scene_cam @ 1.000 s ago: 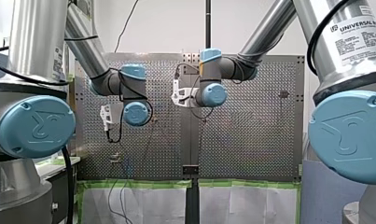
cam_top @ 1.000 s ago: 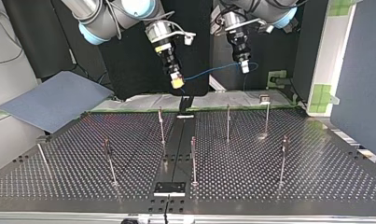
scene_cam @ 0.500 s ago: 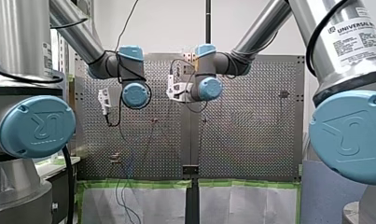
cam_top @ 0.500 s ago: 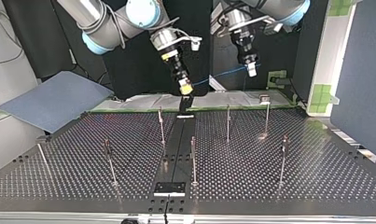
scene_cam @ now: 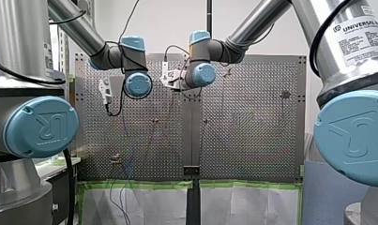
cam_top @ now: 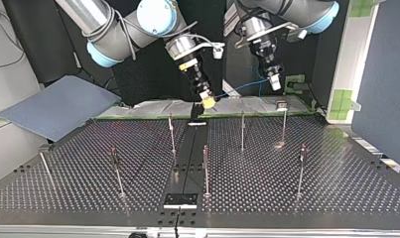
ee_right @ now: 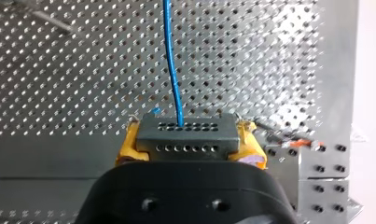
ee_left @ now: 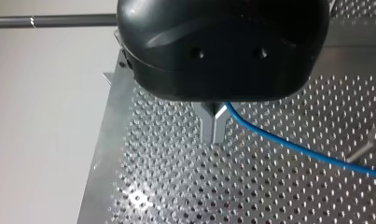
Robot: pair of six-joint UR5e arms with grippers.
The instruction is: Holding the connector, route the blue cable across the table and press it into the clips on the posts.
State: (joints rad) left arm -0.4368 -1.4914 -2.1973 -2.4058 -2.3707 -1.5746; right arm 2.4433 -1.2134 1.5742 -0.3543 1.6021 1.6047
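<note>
Firmly pinched between the yellow pads (ee_right: 128, 145) of my right gripper (cam_top: 207, 102) sits the connector (ee_right: 186, 135), a grey block with two rows of small holes. From its face the cable (ee_right: 170, 60), thin and blue, runs straight ahead of the fingers, then across to my left gripper (cam_top: 275, 84), whose metal fingers (ee_left: 208, 126) are closed on it. Both grippers hang above the table (cam_top: 336, 163) edge nearest the arms, the cable strung in the air between them, clear of the posts (cam_top: 242, 130). These stand thin and upright across the table; one near that edge, close to my left gripper, carries a clip (cam_top: 282, 104).
</note>
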